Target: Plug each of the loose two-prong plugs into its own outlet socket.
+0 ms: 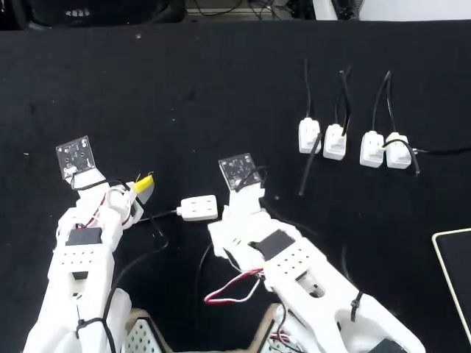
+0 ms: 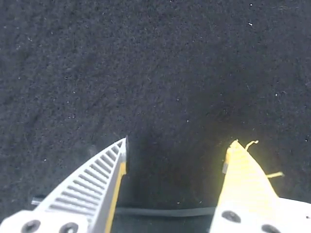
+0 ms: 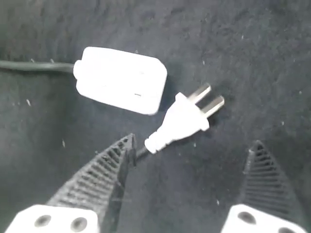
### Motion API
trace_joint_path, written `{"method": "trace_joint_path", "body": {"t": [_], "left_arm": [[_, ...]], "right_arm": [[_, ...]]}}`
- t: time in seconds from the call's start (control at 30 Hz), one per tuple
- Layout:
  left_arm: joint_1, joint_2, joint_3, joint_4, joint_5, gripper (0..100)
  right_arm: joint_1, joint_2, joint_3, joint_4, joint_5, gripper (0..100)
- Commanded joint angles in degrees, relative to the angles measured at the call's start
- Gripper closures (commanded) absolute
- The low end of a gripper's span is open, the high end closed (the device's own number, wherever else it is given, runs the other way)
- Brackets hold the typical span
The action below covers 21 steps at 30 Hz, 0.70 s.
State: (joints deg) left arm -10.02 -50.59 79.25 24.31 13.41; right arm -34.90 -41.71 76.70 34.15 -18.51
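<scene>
A white outlet socket block [image 1: 199, 207] [image 3: 120, 80] lies on the black table between the two arms, with its black cable running off toward the left arm. Beside it lies a loose white two-prong plug [image 3: 182, 121], prongs pointing away from the block. My right gripper [image 3: 193, 141] [image 1: 223, 219] hovers open just over the plug, one finger on each side, touching nothing. In the high view the right arm covers the plug. My left gripper [image 2: 180, 142] [image 1: 141, 190] stands open over bare cloth left of the socket, with a black cable [image 2: 165, 211] crossing beneath it.
Several white plug and socket pieces [image 1: 335, 141] with black cords lie in a row at the back right. A dark flat object with a pale rim [image 1: 452, 272] sits at the right edge. Red and white wires [image 1: 232, 290] hang from the right arm.
</scene>
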Motion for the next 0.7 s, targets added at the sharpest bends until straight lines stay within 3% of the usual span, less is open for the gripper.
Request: {"method": "trace_joint_path", "body": {"t": [0.0,0.3,0.57,0.67], "left_arm": [[-0.13,-1.14,-0.75,-0.97,0.35,68],[-0.13,-1.14,-0.66,-0.97,0.35,68],[-0.13,-1.14,-0.75,-0.97,0.35,68],[-0.13,-1.14,-0.75,-0.97,0.35,68]], "right_arm": [[1.23,-0.31,-0.84,-4.66,-0.79,66.0],[5.63,21.14,-12.18,-4.57,-0.53,77.3],[5.27,29.23,-20.79,0.44,-0.35,75.9],[5.27,31.34,-20.88,0.53,0.53,82.9]]}}
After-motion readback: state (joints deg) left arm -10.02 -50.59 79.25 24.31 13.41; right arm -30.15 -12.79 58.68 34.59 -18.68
